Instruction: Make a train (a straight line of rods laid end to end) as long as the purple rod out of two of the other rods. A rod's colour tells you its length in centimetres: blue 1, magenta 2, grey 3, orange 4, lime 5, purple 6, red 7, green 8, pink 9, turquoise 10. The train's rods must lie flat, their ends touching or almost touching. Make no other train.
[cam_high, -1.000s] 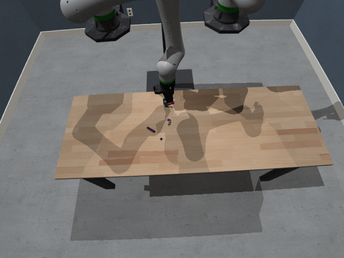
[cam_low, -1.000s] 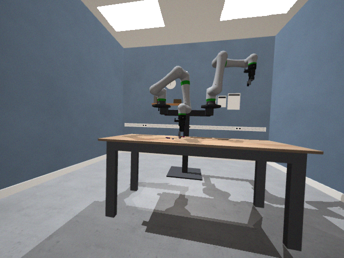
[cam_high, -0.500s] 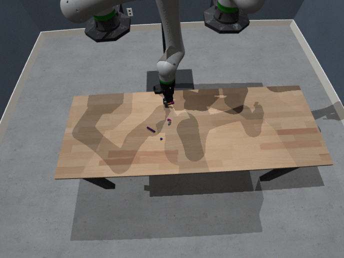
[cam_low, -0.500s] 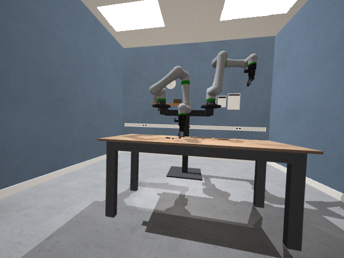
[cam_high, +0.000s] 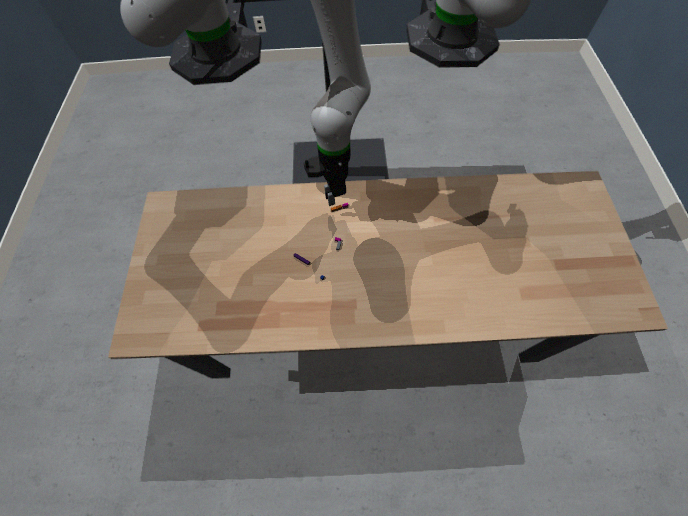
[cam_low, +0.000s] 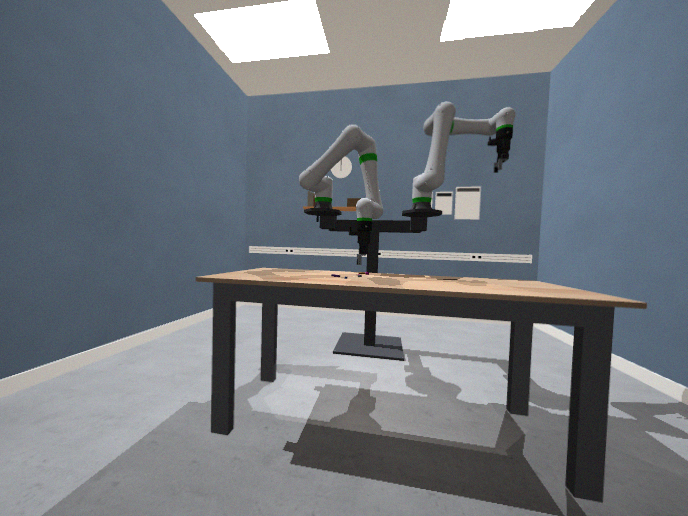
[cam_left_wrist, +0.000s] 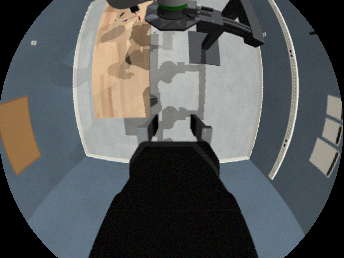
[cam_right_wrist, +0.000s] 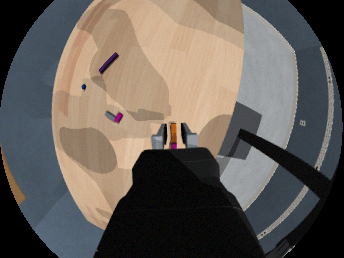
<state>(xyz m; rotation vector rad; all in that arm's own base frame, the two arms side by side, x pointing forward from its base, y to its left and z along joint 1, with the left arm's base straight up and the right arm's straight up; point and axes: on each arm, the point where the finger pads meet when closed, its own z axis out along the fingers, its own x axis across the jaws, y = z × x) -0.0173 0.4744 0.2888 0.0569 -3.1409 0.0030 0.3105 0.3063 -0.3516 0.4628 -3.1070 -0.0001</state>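
From where I stand, the orange rod (cam_high: 336, 208) (cam_right_wrist: 174, 131) lies flat on the desk (cam_high: 444, 299) (cam_low: 422, 285) (cam_right_wrist: 200, 60), close to its edge on the side of the arm stand (cam_low: 371, 311). A magenta rod (cam_high: 345, 205) (cam_right_wrist: 174, 146) lies in line with it, end to end; they look to be touching or nearly so.

Just above the orange rod hangs the right claw (cam_high: 330, 195) (cam_low: 359, 259) (cam_right_wrist: 173, 129), partly open, its fingers on either side of the rod in the wrist view and gripping nothing.

Farther from the desk edge than the orange rod, a second magenta rod (cam_high: 337, 239) (cam_right_wrist: 118, 118) sits crosswise at the end of the grey rod (cam_high: 338, 245) (cam_right_wrist: 110, 115). Farther still from the orange rod are the purple rod (cam_high: 301, 258) (cam_right_wrist: 108, 63), lying flat by itself, and the little blue rod (cam_high: 322, 277) (cam_right_wrist: 84, 87).

The left claw (cam_low: 497, 166) (cam_left_wrist: 174, 121) is up high, well apart from the orange rod, wide open and empty.
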